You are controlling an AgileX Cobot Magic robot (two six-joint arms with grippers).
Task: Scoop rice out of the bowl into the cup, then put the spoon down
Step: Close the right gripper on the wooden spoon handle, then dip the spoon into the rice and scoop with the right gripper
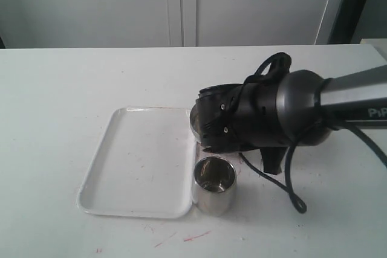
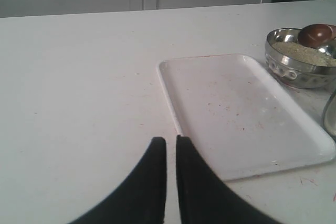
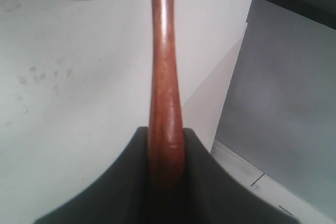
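The steel bowl holds pale rice. The dark brown spoon has its head over the rice at the bowl's far side. My right gripper is shut on the spoon's handle. In the exterior view the right arm's black wrist hangs over the bowl and hides most of it. The steel cup stands upright just in front of the bowl, apart from the gripper. My left gripper is slightly open with nothing in it, low over the table near the tray's corner.
A white rectangular tray lies left of the cup and bowl, touching or nearly touching the cup. A black cable hangs from the right arm, right of the cup. The table's far edge meets a pale wall.
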